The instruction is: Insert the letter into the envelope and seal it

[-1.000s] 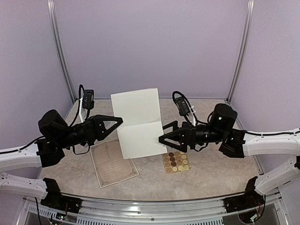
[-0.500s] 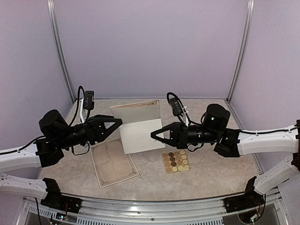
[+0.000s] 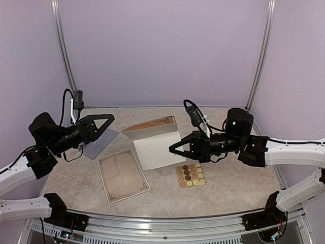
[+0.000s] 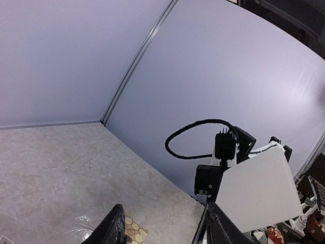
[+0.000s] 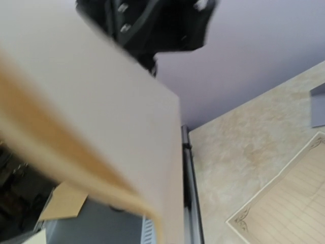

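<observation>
The letter (image 3: 156, 150) is a folded sheet, white outside with a tan printed face along its far edge. It hangs high over the table's middle. My right gripper (image 3: 173, 149) is shut on its right edge, and in the right wrist view the letter (image 5: 101, 112) hides the fingers. My left gripper (image 3: 106, 123) is open at the left, apart from the letter, with nothing between its fingers (image 4: 114, 231). Just below it lies the grey-lavender envelope (image 3: 101, 145), partly under the arm; the right wrist view shows a corner of the envelope (image 5: 319, 104).
A beige lined sheet with an ornate border (image 3: 123, 177) lies flat near the front left. A small tan sheet of round stickers (image 3: 190, 175) lies below the right gripper. Lavender walls with metal rails (image 3: 63, 56) close the table in.
My left gripper has let go of the letter, opened, and drawn back to the left. The letter has tipped from upright but is still high over the table, held by my right gripper alone.
</observation>
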`<action>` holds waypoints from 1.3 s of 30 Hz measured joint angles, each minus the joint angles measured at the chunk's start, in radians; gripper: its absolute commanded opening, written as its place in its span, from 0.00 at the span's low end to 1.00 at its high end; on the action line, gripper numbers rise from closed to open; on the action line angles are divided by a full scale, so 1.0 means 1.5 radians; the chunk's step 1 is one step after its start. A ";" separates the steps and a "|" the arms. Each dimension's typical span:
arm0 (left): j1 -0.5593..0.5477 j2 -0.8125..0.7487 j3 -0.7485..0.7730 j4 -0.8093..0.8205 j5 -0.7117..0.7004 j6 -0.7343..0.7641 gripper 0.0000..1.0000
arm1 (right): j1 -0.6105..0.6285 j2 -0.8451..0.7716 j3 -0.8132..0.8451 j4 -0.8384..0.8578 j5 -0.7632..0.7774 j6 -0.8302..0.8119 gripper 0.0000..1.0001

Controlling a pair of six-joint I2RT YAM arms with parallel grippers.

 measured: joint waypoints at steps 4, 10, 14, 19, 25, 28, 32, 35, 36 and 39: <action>-0.006 0.051 0.034 -0.021 0.033 0.003 0.59 | 0.000 0.000 0.030 -0.063 -0.032 -0.038 0.00; -0.103 0.143 0.094 -0.067 0.093 0.047 0.65 | 0.000 0.002 0.058 -0.122 -0.045 -0.067 0.00; -0.151 0.189 0.128 -0.097 0.128 0.080 0.61 | 0.000 0.012 0.072 -0.147 -0.051 -0.078 0.00; -0.160 0.218 0.133 -0.116 0.154 0.099 0.50 | 0.000 0.022 0.085 -0.176 -0.052 -0.091 0.00; -0.162 0.228 0.133 -0.127 0.169 0.110 0.31 | 0.000 0.026 0.097 -0.196 -0.059 -0.099 0.00; -0.163 0.232 0.133 -0.128 0.178 0.114 0.14 | 0.000 0.031 0.105 -0.202 -0.060 -0.103 0.00; -0.163 0.234 0.133 -0.130 0.184 0.121 0.00 | -0.005 0.031 0.105 -0.205 -0.053 -0.104 0.12; -0.164 0.234 0.133 -0.128 0.184 0.124 0.00 | -0.017 0.028 0.097 -0.189 -0.039 -0.087 0.36; -0.164 0.234 0.131 -0.124 0.182 0.123 0.00 | -0.024 0.024 0.087 -0.178 -0.031 -0.073 0.47; -0.163 0.225 0.111 -0.085 0.159 0.108 0.00 | -0.050 -0.010 0.027 -0.112 -0.002 -0.027 0.71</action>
